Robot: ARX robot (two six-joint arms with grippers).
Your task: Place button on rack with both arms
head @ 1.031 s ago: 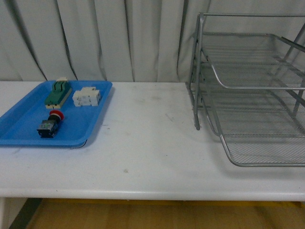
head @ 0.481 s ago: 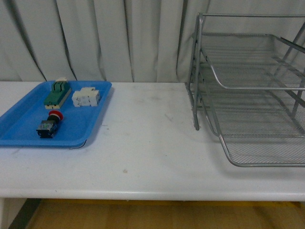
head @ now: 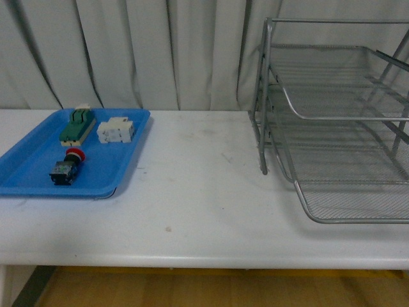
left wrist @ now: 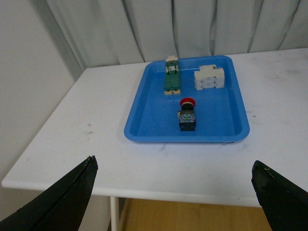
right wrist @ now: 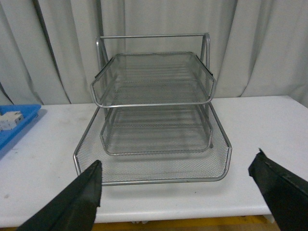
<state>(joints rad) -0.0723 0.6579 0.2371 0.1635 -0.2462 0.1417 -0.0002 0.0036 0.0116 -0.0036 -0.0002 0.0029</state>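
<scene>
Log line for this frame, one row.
stage: pre-grasp | button: in blue tray, untouched | rack: no button | left gripper: open, facing tray | right gripper: open, facing rack

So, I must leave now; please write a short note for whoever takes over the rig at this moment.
Left gripper: open, holding nothing, facing the blue tray.
Right gripper: open, holding nothing, facing the rack.
The button lies on its side in the blue tray, untouched.
Done: nothing yet.
Left to do: grasp the button and set it on the rack, using both arms.
</scene>
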